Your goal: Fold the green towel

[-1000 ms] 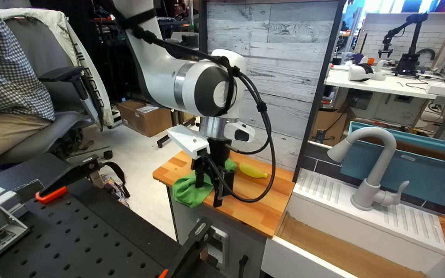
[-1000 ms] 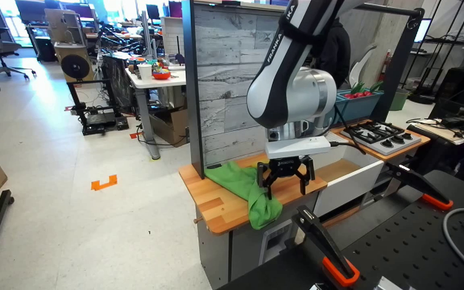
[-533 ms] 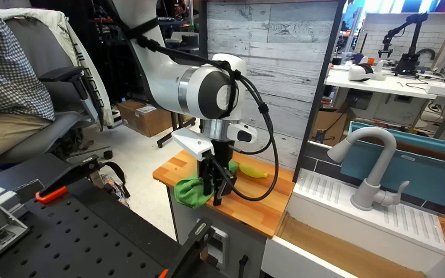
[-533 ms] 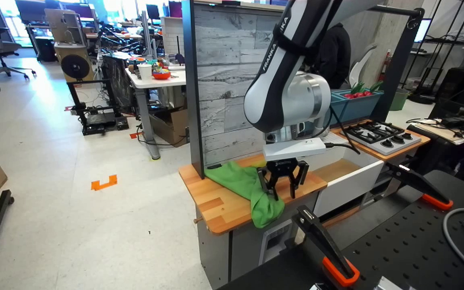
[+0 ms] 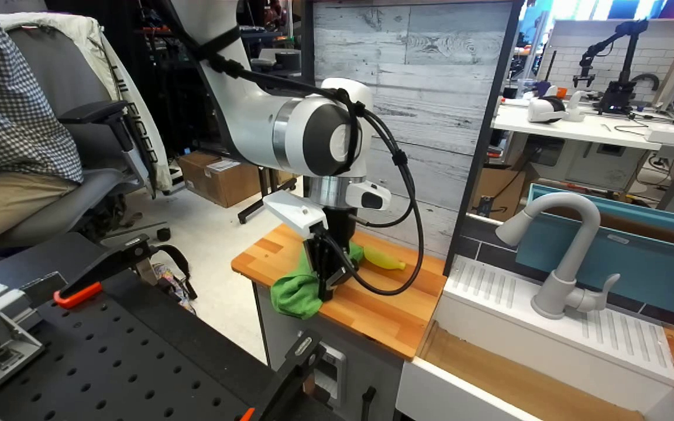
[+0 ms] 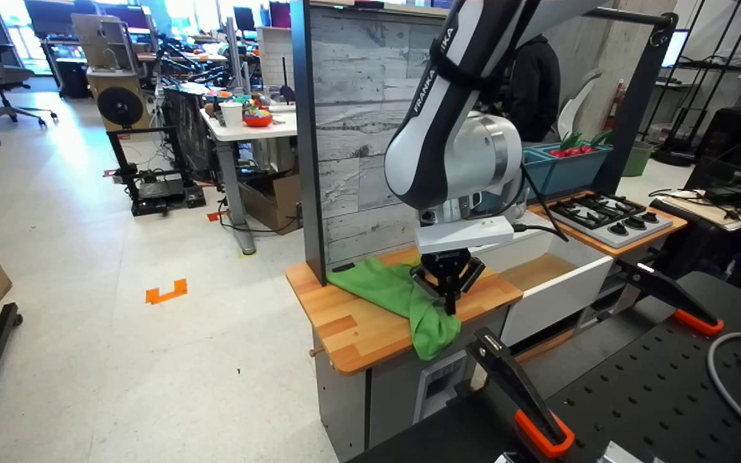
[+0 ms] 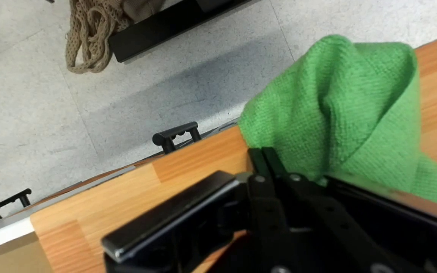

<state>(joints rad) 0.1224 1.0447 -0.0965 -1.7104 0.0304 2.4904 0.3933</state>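
The green towel point(image 6: 388, 289) lies across the wooden counter point(image 6: 351, 325), crumpled, with one end hanging over the front edge in both exterior views. My gripper point(image 7: 262, 149) points down at the counter's front edge, right at the towel's side. Its fingers are drawn together, leaving only a thin line between the tips. In the wrist view the green cloth point(image 7: 359, 110) fills the space beyond and right of the tips. Whether a bit of cloth is pinched between them cannot be made out. Part of the towel is hidden behind the gripper point(image 5: 326, 292) in an exterior view.
A yellow banana-shaped thing point(image 5: 382, 258) lies behind the towel on the counter. A grey wood-look panel point(image 5: 413, 117) rises at the counter's back. A white sink point(image 5: 489, 333) with a tap point(image 5: 565, 251) adjoins it. Black clamps point(image 6: 518, 386) stand on the dark perforated table in front.
My gripper has gone from wide open to shut beside the towel. The towel's hanging end has shifted slightly toward the sink as the fingers came together.
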